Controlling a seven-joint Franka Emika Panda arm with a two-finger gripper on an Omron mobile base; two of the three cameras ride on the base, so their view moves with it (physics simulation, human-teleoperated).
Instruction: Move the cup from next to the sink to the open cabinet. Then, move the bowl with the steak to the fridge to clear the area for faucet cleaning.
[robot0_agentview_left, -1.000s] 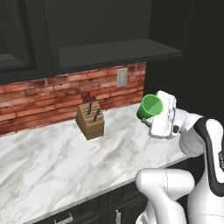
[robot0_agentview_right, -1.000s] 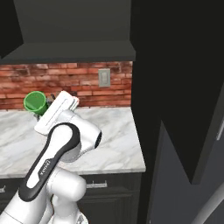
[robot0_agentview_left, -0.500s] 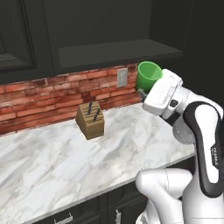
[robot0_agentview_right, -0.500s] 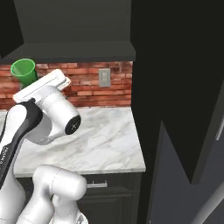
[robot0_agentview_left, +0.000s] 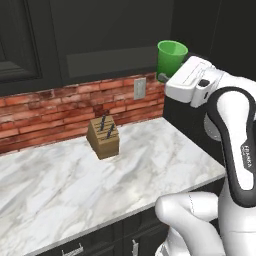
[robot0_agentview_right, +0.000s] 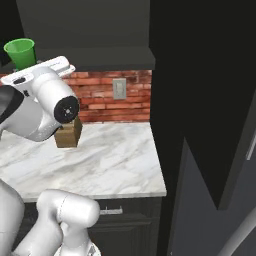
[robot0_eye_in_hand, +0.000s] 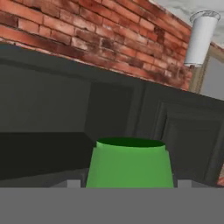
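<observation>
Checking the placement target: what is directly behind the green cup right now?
Behind the cup, held upright in the end effector, is the open cabinet with its dark shelf. The shelf's back is too dark to tell.

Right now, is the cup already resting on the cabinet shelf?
No, the cup is upright in the hand, held in the air in front of the open cabinet.

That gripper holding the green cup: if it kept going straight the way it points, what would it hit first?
Probably the open cabinet: the gripper, carrying the cup, faces its dark interior, likely the back wall, though depth is unclear.
</observation>
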